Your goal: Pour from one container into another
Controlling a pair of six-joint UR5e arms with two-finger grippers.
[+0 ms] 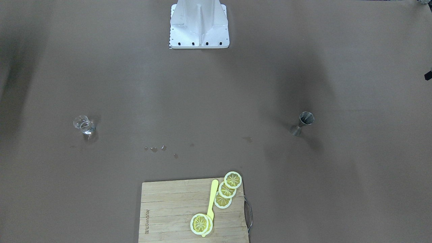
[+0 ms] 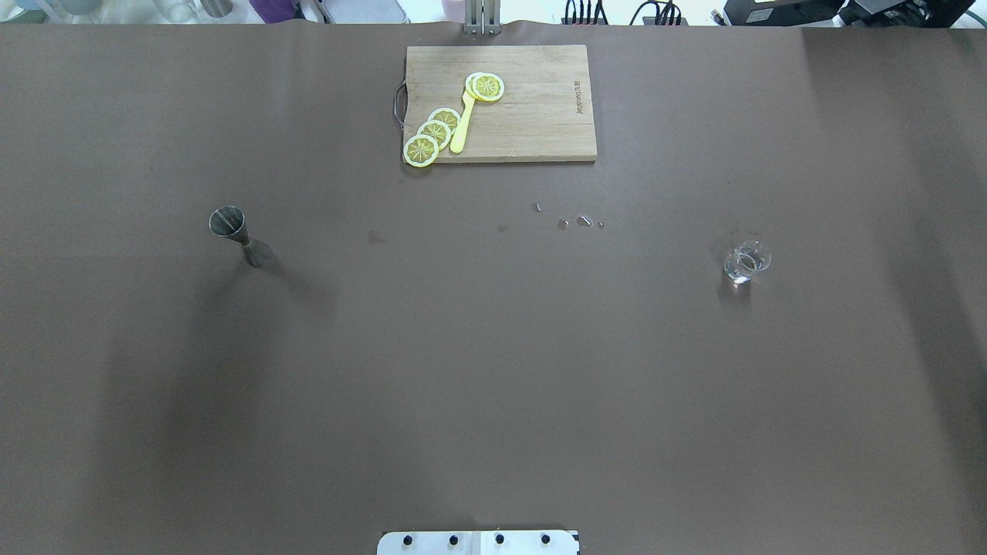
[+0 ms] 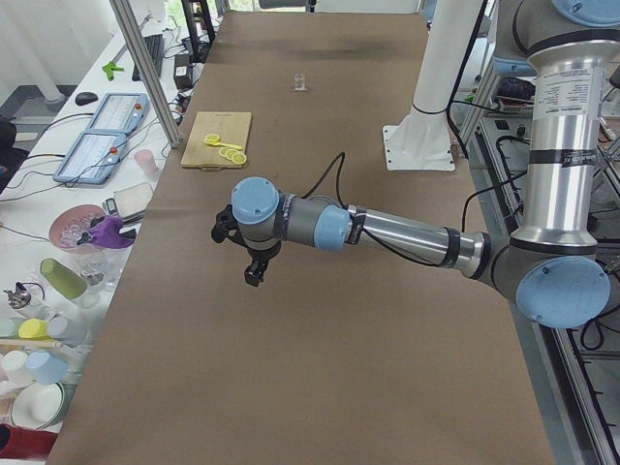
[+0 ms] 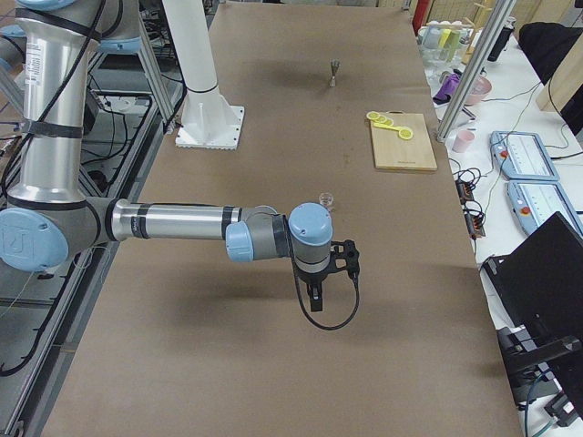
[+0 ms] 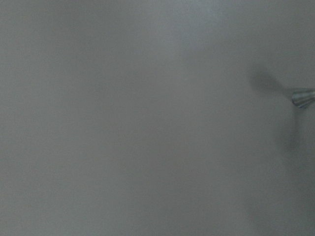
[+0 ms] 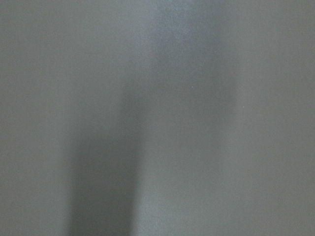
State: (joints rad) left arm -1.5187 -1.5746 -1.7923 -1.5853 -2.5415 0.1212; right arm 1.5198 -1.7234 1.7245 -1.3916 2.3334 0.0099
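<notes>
A steel jigger (image 1: 302,123) (image 2: 239,235) stands upright on the brown table, on the robot's left side, and its edge shows at the right of the left wrist view (image 5: 302,97). A small clear glass (image 1: 84,125) (image 2: 746,262) with a little liquid stands on the robot's right side. Only the side views show the grippers. My left gripper (image 3: 254,279) hangs above the table, fingers down, and my right gripper (image 4: 315,305) hangs well away from the glass (image 4: 325,198). I cannot tell whether either one is open or shut. Nothing shows in them.
A wooden cutting board (image 2: 540,123) at the far middle edge carries lemon slices (image 2: 434,132) and a yellow utensil (image 2: 461,127). Several water drops (image 2: 574,223) lie in front of it. The white robot base (image 1: 199,25) stands at the near edge.
</notes>
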